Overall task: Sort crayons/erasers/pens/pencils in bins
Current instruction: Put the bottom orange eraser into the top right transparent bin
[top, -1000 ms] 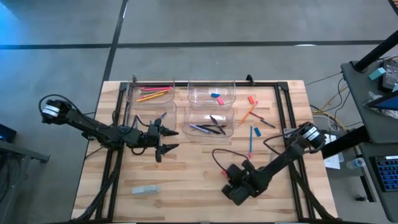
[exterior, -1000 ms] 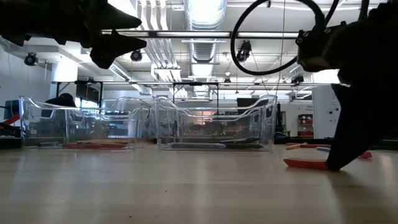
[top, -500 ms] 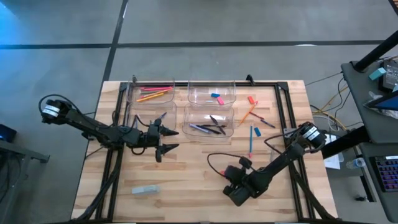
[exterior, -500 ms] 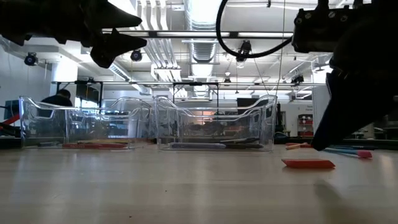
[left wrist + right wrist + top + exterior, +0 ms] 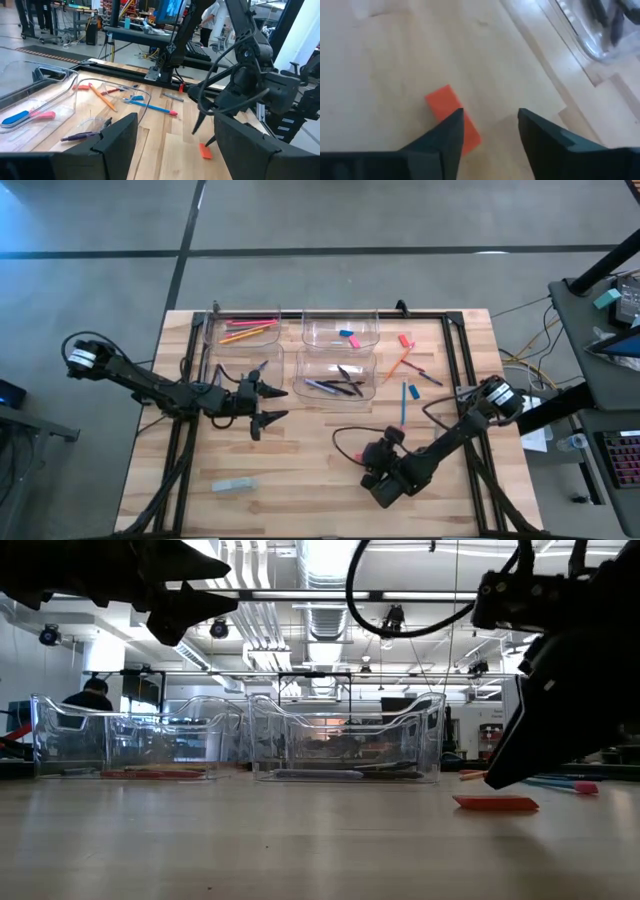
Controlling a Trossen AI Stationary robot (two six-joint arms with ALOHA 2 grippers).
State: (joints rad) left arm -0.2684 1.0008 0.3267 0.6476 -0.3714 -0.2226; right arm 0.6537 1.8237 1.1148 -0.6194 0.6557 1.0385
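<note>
Because the sorting is only part done, the desk [image 5: 300, 480] carries both filled tubs and loose stock; the four bins [image 5: 305, 320] stand in a tight block at the far middle, so either arm can reach them. The left hand [image 5: 265, 406] hangs just in front of that block with its fingers spread and nothing in them, probably waiting its turn; the right hand [image 5: 489, 120] is low over the bare wood nearer the front, fingers parted and empty, one fingertip just beside a red eraser [image 5: 451, 116] that lies flat on the desk, apart from the hand in the low view; I judge that block to be the piece being worked on.

Pencils [image 5: 245, 332] lie in the far-left bin; pens [image 5: 335, 387] lie in the near-right one; a blue eraser [image 5: 345, 333] sits in the far-right one, likely the red block's home.

Right of the bins lie an orange pencil [image 5: 397, 364], a blue pencil [image 5: 403, 416] and a dark pen [image 5: 430, 377], the blue pencil's end close by the hand; they, and the near-right bin's wall, could crowd a carry towards the far-right bin; a pale block [image 5: 233, 485] lies alone near the front left.
</note>
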